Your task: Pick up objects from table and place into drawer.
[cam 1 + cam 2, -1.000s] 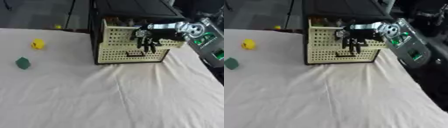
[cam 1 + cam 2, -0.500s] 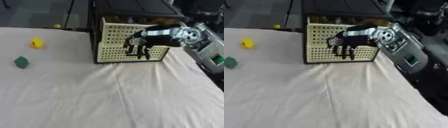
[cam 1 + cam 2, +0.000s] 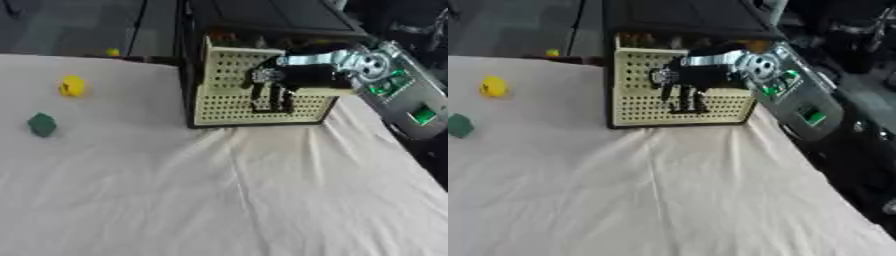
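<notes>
The robot's right hand (image 3: 278, 85) is reaching in from the right side and hanging in front of the pale perforated drawer (image 3: 229, 102), its dark fingers (image 3: 270, 98) pointing downward over the drawer's front panel. The fingers are hanging roughly straight and slightly apart, and nothing is showing between them; whether they are touching the panel cannot be told. The drawer is sticking out of a black cabinet (image 3: 262, 17) that is standing at the far edge of the table, and some small items are showing dimly along the drawer's open top, too blurred to make out. The arm's silver joint (image 3: 756, 64) is sitting just beside the drawer's right upper corner. A white cloth (image 3: 219, 195) is covering the table, creasing into folds that are running out from the drawer's lower edge. Well apart from the drawer, toward the left edge, a yellow object (image 3: 72, 86) is lying on the cloth, and a green object (image 3: 40, 124) is lying near it, closer to the camera. Between these two objects and the drawer the cloth is lying open, and the whole near half of the table is spreading wide in front. Another small yellow thing (image 3: 113, 51) is sitting beyond the table's far edge. The left hand is showing in neither view.
</notes>
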Controlling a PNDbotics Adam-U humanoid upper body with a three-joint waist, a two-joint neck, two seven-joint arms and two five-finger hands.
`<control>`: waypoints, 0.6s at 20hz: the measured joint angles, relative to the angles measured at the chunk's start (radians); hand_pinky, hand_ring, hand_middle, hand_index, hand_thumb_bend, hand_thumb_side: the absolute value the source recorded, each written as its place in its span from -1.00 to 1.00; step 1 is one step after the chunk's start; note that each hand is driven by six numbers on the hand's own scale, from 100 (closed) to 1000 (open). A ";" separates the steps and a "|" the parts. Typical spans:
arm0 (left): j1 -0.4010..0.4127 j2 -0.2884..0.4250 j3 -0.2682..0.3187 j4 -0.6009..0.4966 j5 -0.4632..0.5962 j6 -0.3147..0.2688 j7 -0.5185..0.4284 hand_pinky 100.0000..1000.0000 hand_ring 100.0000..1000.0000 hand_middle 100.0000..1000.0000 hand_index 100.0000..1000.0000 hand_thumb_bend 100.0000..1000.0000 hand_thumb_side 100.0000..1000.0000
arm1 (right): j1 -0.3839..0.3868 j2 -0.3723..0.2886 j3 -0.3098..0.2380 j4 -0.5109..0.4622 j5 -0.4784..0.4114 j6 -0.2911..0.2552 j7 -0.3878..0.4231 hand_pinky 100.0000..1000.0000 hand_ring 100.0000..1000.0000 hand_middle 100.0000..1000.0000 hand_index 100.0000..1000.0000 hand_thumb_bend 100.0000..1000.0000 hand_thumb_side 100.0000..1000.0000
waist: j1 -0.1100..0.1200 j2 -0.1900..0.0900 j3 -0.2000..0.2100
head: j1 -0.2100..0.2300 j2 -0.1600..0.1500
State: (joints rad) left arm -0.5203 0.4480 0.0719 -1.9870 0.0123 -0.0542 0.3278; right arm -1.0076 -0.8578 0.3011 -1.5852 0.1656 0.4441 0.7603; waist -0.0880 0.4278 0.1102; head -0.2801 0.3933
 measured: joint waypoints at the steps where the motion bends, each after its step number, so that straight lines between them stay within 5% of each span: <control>1: 0.000 0.000 -0.001 0.000 0.000 0.000 -0.001 -0.33 0.11 0.57 0.58 -1.00 0.91 | -0.005 0.003 0.000 0.010 0.001 -0.003 -0.003 -0.20 0.10 0.37 0.72 -1.00 1.00 | 0.000 0.001 0.001 | -0.001 -0.001; 12: -0.007 -0.008 -0.001 0.000 0.003 -0.002 -0.006 -0.33 0.11 0.57 0.58 -1.00 0.91 | -0.040 0.032 -0.013 0.086 0.005 -0.043 -0.035 -0.15 0.14 0.42 0.74 -1.00 1.00 | -0.002 0.010 0.009 | -0.009 -0.009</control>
State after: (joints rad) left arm -0.5274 0.4398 0.0706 -1.9870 0.0158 -0.0563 0.3214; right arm -1.0473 -0.8255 0.2880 -1.4995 0.1703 0.4016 0.7249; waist -0.0898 0.4381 0.1190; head -0.2887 0.3847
